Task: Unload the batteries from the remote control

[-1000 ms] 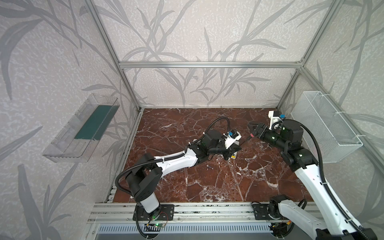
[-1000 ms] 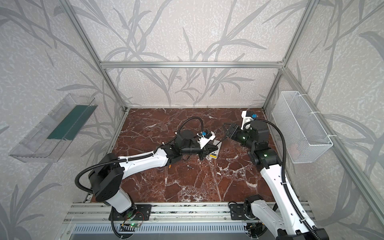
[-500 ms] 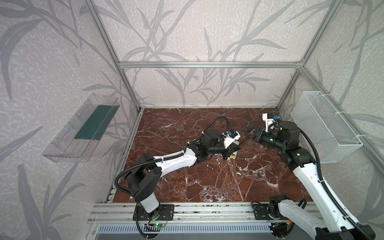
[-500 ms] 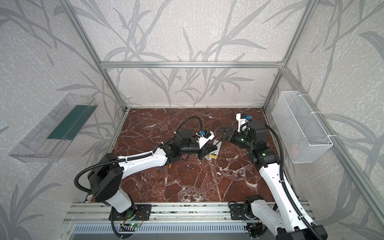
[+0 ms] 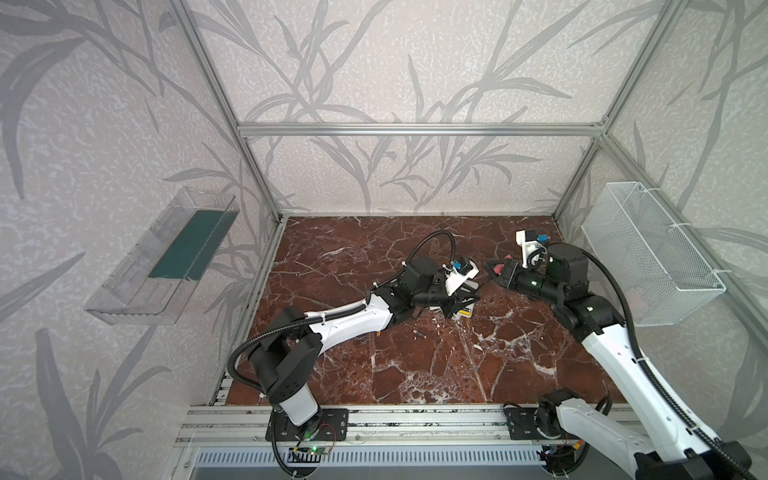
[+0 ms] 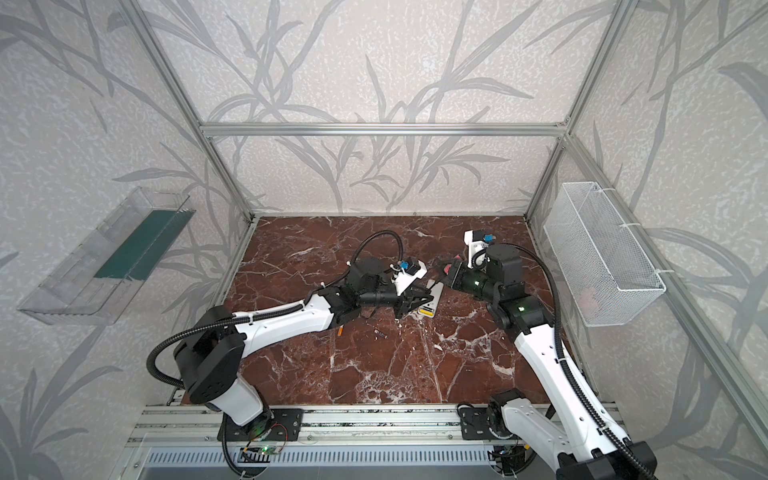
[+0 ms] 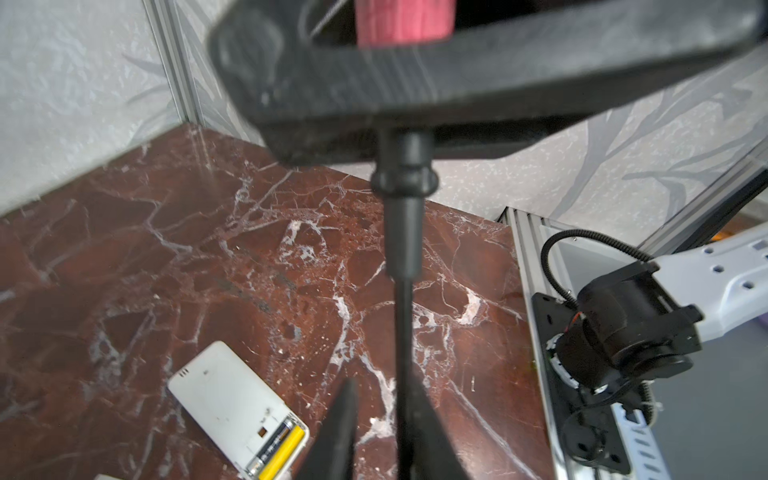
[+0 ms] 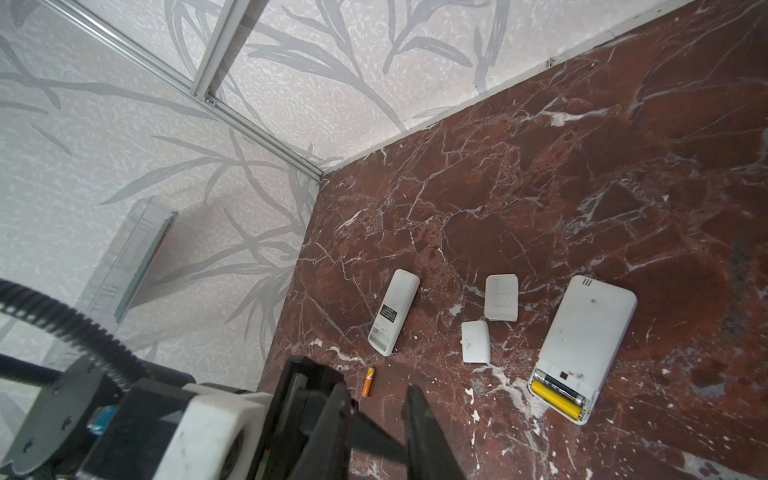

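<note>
**Screwdriver held over a red marble tabletop**

You are working in a booth of pale wallpaper (image 5: 415, 62) printed with grey leaves, framed by aluminium bars (image 5: 419, 129). The tabletop (image 5: 374, 257) is glossy red-brown marble with white veins. A clear plastic tray (image 5: 137, 299) with a green floor hangs on the left wall, and a white wire basket (image 5: 648, 257) hangs on the right wall.

Both arms meet near the middle. Your right end effector (image 8: 376, 405) is clamped on the pink handle of the screwdriver (image 7: 404, 232). The black shaft runs down between the fingers of your left end effector (image 7: 380, 409), whose jaws stand parted, with the shaft close against one finger.

Beneath them the large white remote (image 8: 586, 328) lies back up with its bay uncovered. A yellow battery (image 8: 556, 400) and a black battery (image 7: 271, 444) sit in it side by side. An orange battery (image 8: 369, 382) lies loose on the marble beside the left forearm. Near it is what looks like a small dark battery (image 5: 419, 332). A slim remote (image 8: 394, 311) and two white covers (image 8: 501, 297) lie close by.
</note>
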Tool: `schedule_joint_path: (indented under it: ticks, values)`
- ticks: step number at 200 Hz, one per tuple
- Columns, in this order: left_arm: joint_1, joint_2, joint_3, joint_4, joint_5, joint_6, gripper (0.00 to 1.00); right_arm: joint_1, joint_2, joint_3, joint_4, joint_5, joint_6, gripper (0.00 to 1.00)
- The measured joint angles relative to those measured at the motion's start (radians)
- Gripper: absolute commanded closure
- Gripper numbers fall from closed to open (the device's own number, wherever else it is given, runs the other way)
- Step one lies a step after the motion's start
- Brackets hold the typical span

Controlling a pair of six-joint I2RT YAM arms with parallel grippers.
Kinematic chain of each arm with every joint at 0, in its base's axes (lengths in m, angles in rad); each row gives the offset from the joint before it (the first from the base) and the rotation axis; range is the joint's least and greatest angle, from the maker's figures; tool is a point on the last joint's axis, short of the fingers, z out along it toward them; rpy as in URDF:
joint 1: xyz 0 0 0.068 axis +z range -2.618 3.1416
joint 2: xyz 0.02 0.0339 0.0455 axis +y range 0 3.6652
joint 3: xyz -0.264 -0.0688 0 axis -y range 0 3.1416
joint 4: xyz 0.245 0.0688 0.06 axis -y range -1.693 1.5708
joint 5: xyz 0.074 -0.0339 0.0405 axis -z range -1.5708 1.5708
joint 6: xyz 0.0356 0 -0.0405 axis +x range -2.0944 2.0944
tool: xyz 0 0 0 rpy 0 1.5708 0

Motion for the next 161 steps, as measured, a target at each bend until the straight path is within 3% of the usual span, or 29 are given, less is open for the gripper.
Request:
schedule_joint_path:
  ticks: [18,43,92,161]
  values:
    - [0.001,-0.026,-0.018,-0.004,-0.010,-0.012,0.49,0.050,-0.056,-0.005,-0.032,0.076,-0.029,1.00]
    - [0.002,-0.099,-0.079,-0.011,-0.030,-0.042,0.46,0.135,-0.143,-0.018,-0.059,0.232,-0.069,1.00]
    - [0.006,-0.208,-0.155,-0.101,-0.125,-0.117,0.47,0.272,-0.230,-0.149,-0.080,0.546,-0.127,1.00]
    - [0.006,-0.106,-0.136,-0.294,-0.253,-0.243,0.56,0.301,-0.154,-0.306,-0.037,0.839,-0.166,1.00]
